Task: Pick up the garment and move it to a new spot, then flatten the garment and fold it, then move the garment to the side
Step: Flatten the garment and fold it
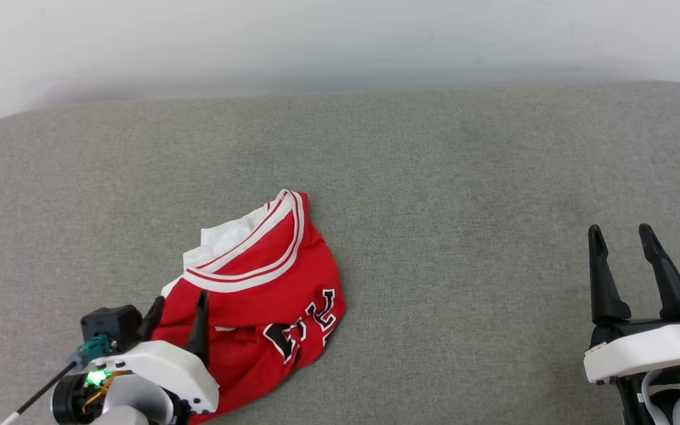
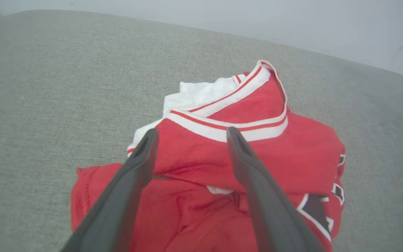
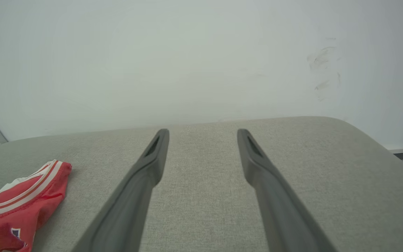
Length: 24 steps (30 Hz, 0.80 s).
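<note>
grey woven cushion top [image 1: 434, 177], broad and flat, with a pale wall behind it. red jersey [image 1: 269, 277] lies crumpled on its near left part, well apart from the right side. it is heaped in folds, not spread.

handling, judged: thin knit, light and limp. it should drape and sag from any single pinch and drag a little on the woven cover. not fragile. a loose top layer may lift alone and leave the rest behind.

best hold, judged: the striped trim band [image 1: 257, 260], where doubled cloth gives the tips some bulk. two separate points along an edge would suit spreading. black numerals [image 1: 304, 330] show on the near right fold, and white sleeve cloth [image 1: 228, 236] pokes out at the far left.

left gripper [image 1: 180, 298] sits low over the jersey's near left edge, pointing away from the robot. fingers spread wide with red cloth beneath them, nothing pinched. right gripper [image 1: 619, 227] sits at lower right over bare cushion, well apart from the jersey, fingers wide and empty.
</note>
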Available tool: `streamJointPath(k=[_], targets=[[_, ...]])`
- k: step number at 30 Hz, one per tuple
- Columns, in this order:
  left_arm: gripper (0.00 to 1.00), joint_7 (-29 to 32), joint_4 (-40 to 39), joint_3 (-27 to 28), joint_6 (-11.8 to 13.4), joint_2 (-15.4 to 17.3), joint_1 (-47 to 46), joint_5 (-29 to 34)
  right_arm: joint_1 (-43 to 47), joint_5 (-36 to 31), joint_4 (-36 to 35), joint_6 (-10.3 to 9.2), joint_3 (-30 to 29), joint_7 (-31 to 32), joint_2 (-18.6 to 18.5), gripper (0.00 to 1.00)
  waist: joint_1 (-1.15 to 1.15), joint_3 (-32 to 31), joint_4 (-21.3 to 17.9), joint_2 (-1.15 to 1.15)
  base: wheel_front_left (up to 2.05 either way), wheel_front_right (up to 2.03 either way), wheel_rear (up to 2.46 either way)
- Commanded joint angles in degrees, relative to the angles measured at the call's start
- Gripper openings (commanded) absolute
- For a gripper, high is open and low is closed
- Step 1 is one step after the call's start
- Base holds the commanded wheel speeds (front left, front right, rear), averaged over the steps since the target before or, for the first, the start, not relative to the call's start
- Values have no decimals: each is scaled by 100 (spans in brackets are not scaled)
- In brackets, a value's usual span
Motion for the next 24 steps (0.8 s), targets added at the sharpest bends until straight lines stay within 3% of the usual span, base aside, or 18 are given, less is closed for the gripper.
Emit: streamJointPath(k=[1, 6, 13, 24], targets=[[100, -30, -20, 43, 2, 49, 32, -14, 36, -22, -31, -1, -5, 20, 3, 100, 0, -30, 19, 0, 0, 0, 0], [100, 434, -26, 27, -149, 376, -138, -131, 48, -6, -81, 0, 17, 53, 3, 100, 0, -43, 21, 0, 0, 0, 0], [100, 1764, 87, -197, -550, 940, -636, -379, -50, 28, -126, 0, 74, 47, 3, 100, 0, 199, -62, 0, 0, 0, 0], [100, 3131, 752, -498, -1027, 1115, -1157, -774, -208, 124, 43, -1, 95, -115, 4, 100, 0, 575, -300, 0, 0, 0, 0]])
